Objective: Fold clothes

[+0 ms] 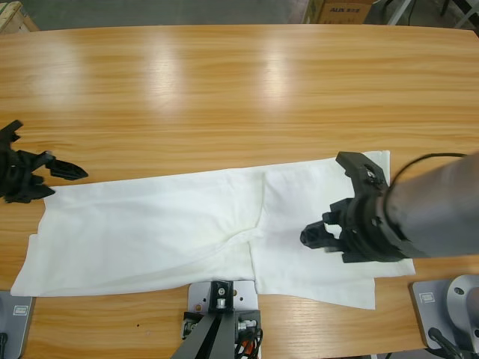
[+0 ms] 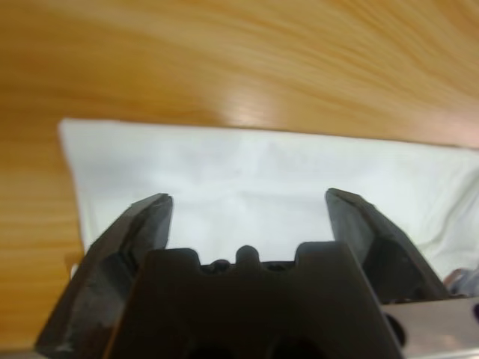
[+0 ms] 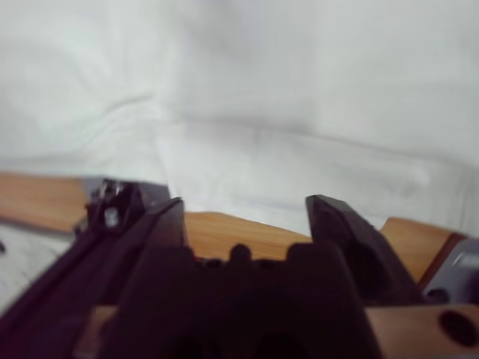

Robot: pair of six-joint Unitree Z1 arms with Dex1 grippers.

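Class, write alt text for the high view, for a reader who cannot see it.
A white T-shirt, partly folded, lies flat along the near edge of a wooden table. The right gripper, jaws open, hangs over the shirt's right part; the left gripper, jaws open, sits at the shirt's upper left corner. Neither holds cloth.

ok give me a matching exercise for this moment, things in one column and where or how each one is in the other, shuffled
Things:
1. left gripper
2. right gripper
3. T-shirt
4. cardboard box

Places or states:
A. beyond the table's far edge
B. open, above the shirt's folded-over part
C. spread along the near edge of the table, partly folded
D. open, at the shirt's far corner by the table's side edge

Pairs: 1-D, 2-B, 3-C, 4-A
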